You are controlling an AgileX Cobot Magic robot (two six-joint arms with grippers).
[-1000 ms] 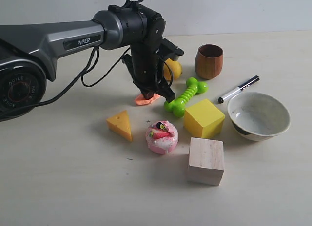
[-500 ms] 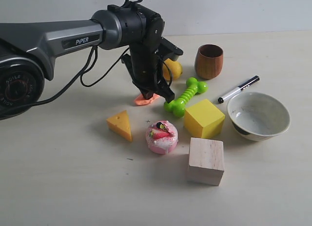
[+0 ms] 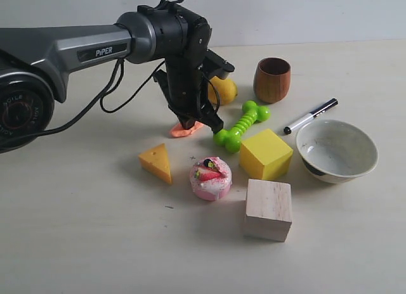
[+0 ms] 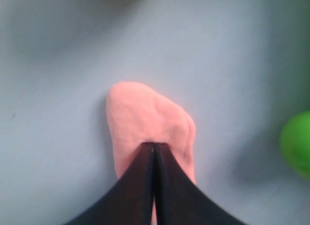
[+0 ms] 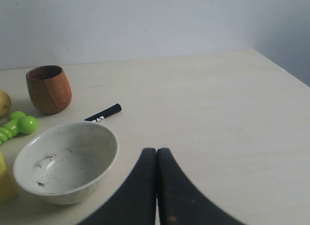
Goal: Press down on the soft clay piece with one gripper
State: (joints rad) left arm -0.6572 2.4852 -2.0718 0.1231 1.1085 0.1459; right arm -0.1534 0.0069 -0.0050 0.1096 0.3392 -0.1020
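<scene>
Since a second ago the left gripper has been shifted slightly leftward, the soft clay piece with it. The claw is clenched shut, tips on the flat, matte salmon lump, near the green bone toy.

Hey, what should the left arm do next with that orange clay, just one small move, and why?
Probably ease the left gripper straight down a little. It is shut, with its tips over the soft clay piece, whose visible surface looks uneven, with a dent by the tips. Whether the tips touch it I cannot tell.
</scene>
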